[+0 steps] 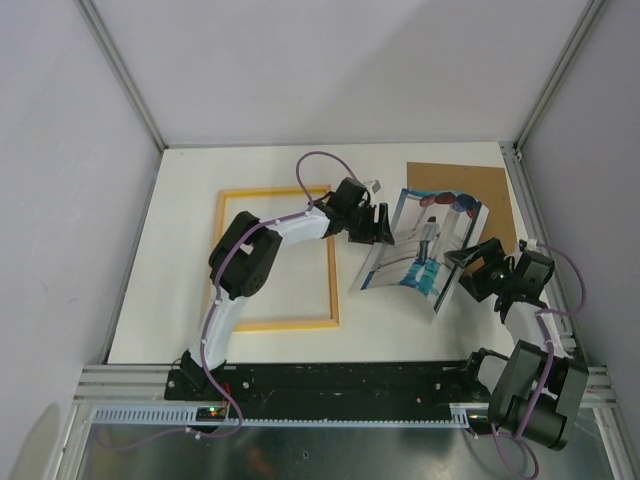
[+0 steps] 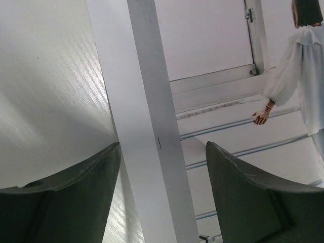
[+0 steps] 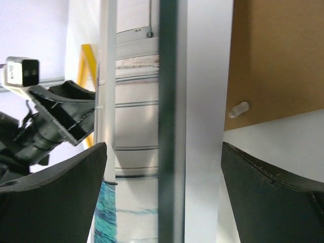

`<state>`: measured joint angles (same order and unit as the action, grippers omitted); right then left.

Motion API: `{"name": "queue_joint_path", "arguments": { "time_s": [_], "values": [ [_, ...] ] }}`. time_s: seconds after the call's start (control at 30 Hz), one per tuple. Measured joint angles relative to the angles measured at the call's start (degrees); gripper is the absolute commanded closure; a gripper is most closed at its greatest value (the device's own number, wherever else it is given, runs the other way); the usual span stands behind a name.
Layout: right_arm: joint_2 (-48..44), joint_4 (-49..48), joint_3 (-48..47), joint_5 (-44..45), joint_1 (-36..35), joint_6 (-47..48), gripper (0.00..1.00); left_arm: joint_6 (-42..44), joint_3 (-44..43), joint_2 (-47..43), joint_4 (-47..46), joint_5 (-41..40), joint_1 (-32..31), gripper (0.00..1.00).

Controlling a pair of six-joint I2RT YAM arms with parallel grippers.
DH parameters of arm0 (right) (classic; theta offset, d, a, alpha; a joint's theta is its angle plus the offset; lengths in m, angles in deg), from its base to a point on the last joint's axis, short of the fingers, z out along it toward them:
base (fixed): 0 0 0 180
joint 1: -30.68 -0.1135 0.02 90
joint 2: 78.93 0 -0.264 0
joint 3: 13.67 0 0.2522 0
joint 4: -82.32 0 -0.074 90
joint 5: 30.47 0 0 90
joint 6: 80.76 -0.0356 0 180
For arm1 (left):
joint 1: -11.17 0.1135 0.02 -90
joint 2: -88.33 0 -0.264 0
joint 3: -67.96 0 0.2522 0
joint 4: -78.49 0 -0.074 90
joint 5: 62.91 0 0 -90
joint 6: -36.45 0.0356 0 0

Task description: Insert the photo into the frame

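Top external view: item one, the photo, off the frame and raised at a tilt over the right half of the desk, bowed along its length, print side up. Its far corner overlaps the brown backing board.

Item two, the frame, lying flat on the left half of the desk, opening bare, well apart from the photo. The left arm crosses above it.

Item three, left tool, at the photo's left edge. In the left wrist view its fingers stand spread with the sheet running between them, so it is released rather than clenched. Pad contact cannot be told.

Item four, right tool, at the middle of the photo's right edge. In the right wrist view it is likewise spread, with the sheet edge-on between its fingers.

Hazards, as judged:
- With neither tool clamped, the bowed sheet may slip or spring flat onto the desk short of the frame.
- Closing either tool askew could crease the print.
- Carrying the photo leftward risks catching its leading edge on the frame's rail.
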<state>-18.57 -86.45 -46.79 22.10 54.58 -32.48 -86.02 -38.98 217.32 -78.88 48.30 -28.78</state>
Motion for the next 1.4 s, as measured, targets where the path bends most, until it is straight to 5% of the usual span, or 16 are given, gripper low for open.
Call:
{"name": "queue_joint_path", "arguments": {
  "time_s": [0.47, 0.87, 1.13, 1.4],
  "values": [
    [-4.83, -4.87, 0.0, -4.7, 0.17, -10.29, 0.13, 0.02, 0.57, -0.31, -0.31, -0.22, 0.28, 0.25],
    [-5.05, 0.57, -2.32, -1.6, 0.42, -6.69, 0.52, 0.02, 0.94, -0.74, 0.02, -0.59, 0.48, 0.25],
    [-4.48, 10.88, -4.81, 5.53, -1.18, 0.96, 0.96, 0.81, 1.31, -2.03, 2.95, -1.6, 0.85, 0.24],
    [-3.8, 20.0, -15.32, 16.52, -12.52, 4.76, 1.0, 3.08, 3.54, -6.58, 9.38, -3.98, 0.68, 0.22]
  ]
}}
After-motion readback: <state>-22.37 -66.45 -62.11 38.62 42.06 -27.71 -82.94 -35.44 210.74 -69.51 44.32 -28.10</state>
